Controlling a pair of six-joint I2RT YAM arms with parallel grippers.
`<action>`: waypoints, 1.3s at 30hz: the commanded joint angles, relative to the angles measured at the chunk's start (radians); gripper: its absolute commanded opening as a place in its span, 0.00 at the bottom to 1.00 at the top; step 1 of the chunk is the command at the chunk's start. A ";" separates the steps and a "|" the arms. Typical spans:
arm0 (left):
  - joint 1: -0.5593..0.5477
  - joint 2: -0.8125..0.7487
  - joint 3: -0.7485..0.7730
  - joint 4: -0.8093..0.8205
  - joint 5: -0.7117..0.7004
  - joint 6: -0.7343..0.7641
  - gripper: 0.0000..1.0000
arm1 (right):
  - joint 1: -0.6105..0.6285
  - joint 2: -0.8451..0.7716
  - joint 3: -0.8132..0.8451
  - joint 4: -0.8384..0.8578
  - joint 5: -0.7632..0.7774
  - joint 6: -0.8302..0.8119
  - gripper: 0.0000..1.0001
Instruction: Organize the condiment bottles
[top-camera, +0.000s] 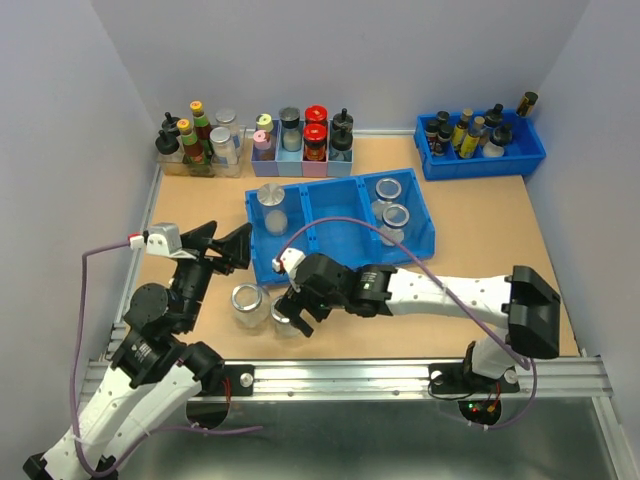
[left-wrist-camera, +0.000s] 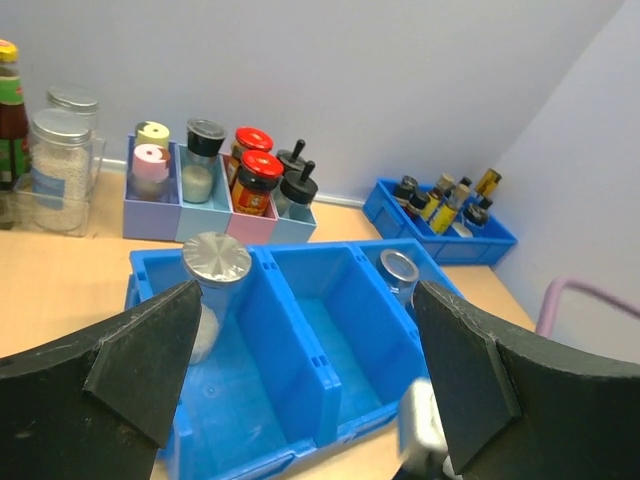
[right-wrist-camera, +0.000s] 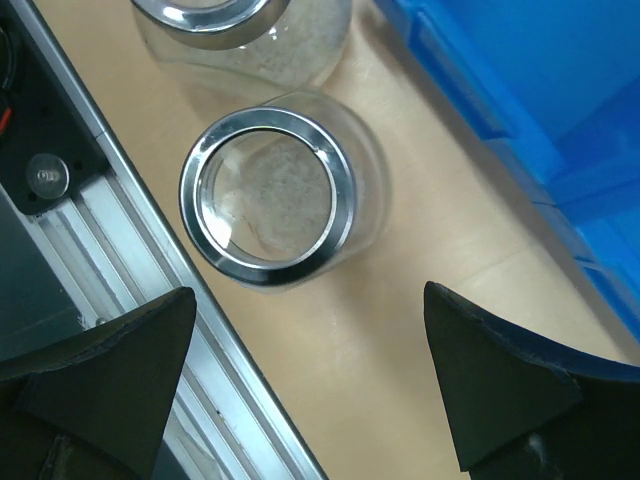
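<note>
The left pincer (left-wrist-camera: 305, 290) and right pincer (right-wrist-camera: 308, 300) both stand apart. The right one should centre over the open jar (right-wrist-camera: 268, 195), straddle its rim, and avoid nudging the neighbouring jar (right-wrist-camera: 245, 40).

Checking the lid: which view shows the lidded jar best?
Left wrist: the lidded jar stands close, seen from the side. Top external shows it small, from above; right wrist does not show it.
</note>
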 joint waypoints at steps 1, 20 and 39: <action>-0.002 -0.033 0.000 0.011 -0.106 -0.024 0.99 | 0.038 0.069 0.088 0.060 -0.008 -0.043 1.00; -0.001 -0.087 -0.008 0.000 -0.131 -0.022 0.99 | 0.053 0.256 0.210 0.079 -0.009 -0.053 0.94; -0.002 -0.090 -0.011 -0.002 -0.115 -0.022 0.99 | 0.047 -0.088 0.091 -0.100 0.218 0.100 0.00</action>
